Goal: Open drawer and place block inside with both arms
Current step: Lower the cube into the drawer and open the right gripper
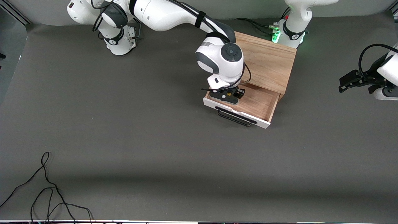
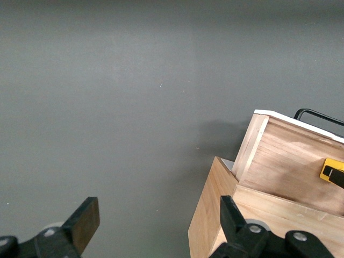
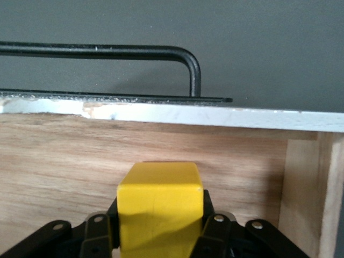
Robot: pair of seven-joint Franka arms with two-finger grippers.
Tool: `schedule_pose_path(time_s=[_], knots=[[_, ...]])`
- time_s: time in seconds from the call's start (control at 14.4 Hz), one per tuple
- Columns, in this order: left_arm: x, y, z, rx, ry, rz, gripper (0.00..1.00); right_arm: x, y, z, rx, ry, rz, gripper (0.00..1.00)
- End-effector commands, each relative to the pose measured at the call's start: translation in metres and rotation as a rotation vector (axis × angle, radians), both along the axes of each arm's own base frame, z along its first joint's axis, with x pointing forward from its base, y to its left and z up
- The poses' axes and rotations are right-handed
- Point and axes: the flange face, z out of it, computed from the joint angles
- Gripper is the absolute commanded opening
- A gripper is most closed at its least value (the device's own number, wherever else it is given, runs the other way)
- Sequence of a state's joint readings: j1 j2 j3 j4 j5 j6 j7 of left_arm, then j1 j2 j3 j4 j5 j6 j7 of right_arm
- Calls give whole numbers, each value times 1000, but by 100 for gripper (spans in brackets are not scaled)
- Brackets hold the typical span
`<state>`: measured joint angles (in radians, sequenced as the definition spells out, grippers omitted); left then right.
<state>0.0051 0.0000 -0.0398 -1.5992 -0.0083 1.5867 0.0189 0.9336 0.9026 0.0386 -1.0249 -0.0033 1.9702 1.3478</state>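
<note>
Loose black cable lies in a lower corner of the front view on the dark grey table, nearest the camera, well apart from all else. Right arm base stands at the top edge; the arm reaches down to the frame's centre. Right gripper is down inside the drawer, just inside the white front panel. Block, bright yellow, sits between its fingers, which are still close on both sides but opening, so the tool is letting go of the block. Cannot tell whether the block touches the drawer floor. From the left wrist view the block shows as a yellow patch against the light wood interior, at the picture's edge. Drawer is pulled well out of the oak cabinet, toward the camera; it holds only the block and the gripper, the remaining wood floor bare. Black wire handle is on the white front, untouched; the top edge of that panel is chipped. Cabinet top carries nothing. Left arm base, green-lit, stands at the top edge beside the cabinet's corner. Left gripper waits over bare table toward the left arm's end, at mid-height of the frame's edge, fingers spread wide and holding nothing, well apart from the cabinet
</note>
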Motion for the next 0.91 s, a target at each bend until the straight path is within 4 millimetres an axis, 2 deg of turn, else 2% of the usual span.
schedule_pose_path(time_s=[0.0, 0.14, 0.28, 0.49, 0.7, 0.84], knots=[[-5, 0, 5, 15, -2, -17, 100, -10, 12, 4, -22, -66, -9, 100], [-4, 0, 3, 16, 1, -19, 100, -11, 12, 6, -36, -84, -28, 100], [-5, 1, 4, 18, -1, -19, 100, -8, 9, 22, -29, -92, -30, 100], [-5, 1, 2, 24, 1, -27, 100, 2, -7, 74, -27, -100, -42, 100], [-8, 2, -1, 24, 31, -36, 100, 29, -52, 141, -36, -87, -23, 100], [-7, 2, -2, 24, 33, -36, 100, 50, -82, 172, -17, -94, -14, 100]])
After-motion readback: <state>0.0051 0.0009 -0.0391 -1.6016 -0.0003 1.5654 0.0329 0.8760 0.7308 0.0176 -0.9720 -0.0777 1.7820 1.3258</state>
